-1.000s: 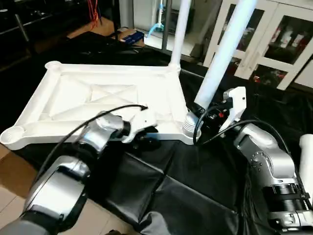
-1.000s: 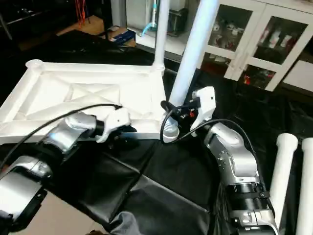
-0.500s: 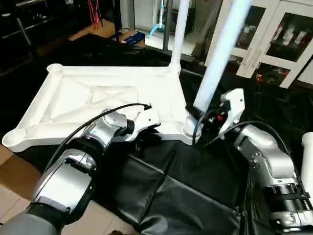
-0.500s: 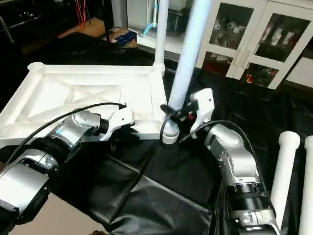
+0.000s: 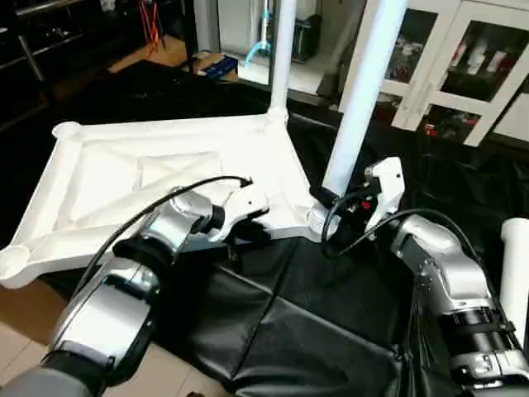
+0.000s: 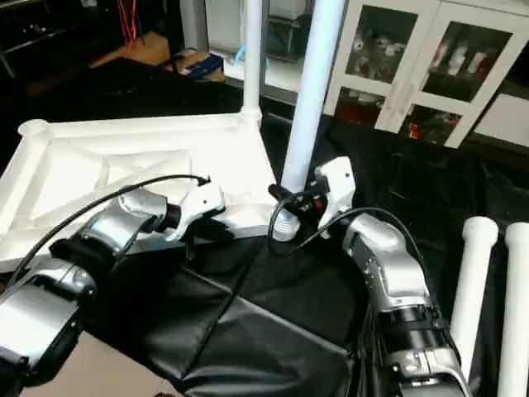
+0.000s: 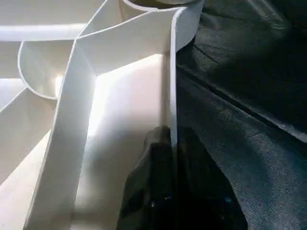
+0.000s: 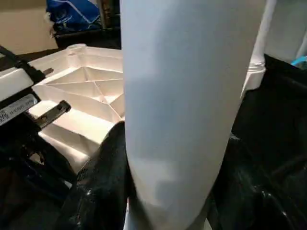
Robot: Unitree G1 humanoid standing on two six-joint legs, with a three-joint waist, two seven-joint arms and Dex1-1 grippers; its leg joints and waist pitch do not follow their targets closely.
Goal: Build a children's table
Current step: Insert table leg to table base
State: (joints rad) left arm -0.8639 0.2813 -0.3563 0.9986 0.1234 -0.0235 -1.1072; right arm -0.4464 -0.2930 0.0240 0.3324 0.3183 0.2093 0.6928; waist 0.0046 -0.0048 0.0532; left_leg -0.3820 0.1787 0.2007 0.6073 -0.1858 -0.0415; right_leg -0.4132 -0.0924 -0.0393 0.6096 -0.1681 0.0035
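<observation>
Seen mid-assembly: tabletop [image 5: 165,165] upside down on black cloth [image 5: 306,322], left claw [image 7: 170,158] pinched shut on its near rim, right claw [image 5: 343,203] gripping leg [image 5: 364,91] upright in the near corner socket [image 5: 318,219]. Best pressed straight down, rim braced. Open room beyond tabletop; spare legs [image 6: 475,273] right of it.

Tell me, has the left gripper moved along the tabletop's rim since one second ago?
No. The left gripper stays equally far from the leg on the rim of the tabletop; only its fingers closed on it.
</observation>
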